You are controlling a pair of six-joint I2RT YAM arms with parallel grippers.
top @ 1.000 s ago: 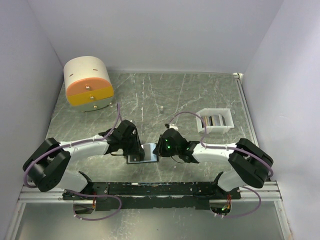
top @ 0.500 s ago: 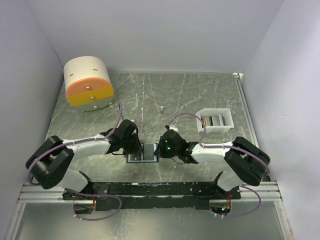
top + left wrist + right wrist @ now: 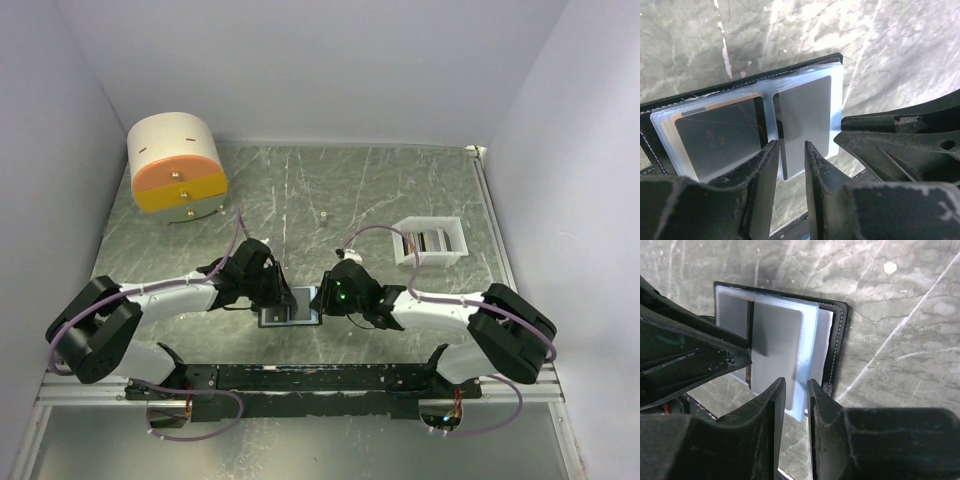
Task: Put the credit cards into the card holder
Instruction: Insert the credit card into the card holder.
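The black card holder (image 3: pixel 291 306) lies open near the table's front, between both grippers. In the left wrist view its bluish pockets (image 3: pixel 767 95) hold a gold-edged dark card (image 3: pixel 715 135) and a grey card (image 3: pixel 807 115) whose near edge sticks out. The corner of that card lies between the fingers of my left gripper (image 3: pixel 791 150), which stands narrowly open, with a gap showing. My right gripper (image 3: pixel 796 387) is partly open around the edge of the holder's pocket leaf (image 3: pixel 810 360), with the grey card (image 3: pixel 775 345) beside it. More credit cards (image 3: pixel 428 241) stand in the white tray.
The white tray (image 3: pixel 452 236) sits at the right middle of the table. A round cream-and-orange drawer box (image 3: pixel 177 168) stands at the back left. A small white object (image 3: pixel 325 215) lies mid-table. The arms' mounting rail (image 3: pixel 300 378) runs along the near edge.
The card holder and both grippers have shifted a little on the table. The right arm's elbow has swung out to the right.
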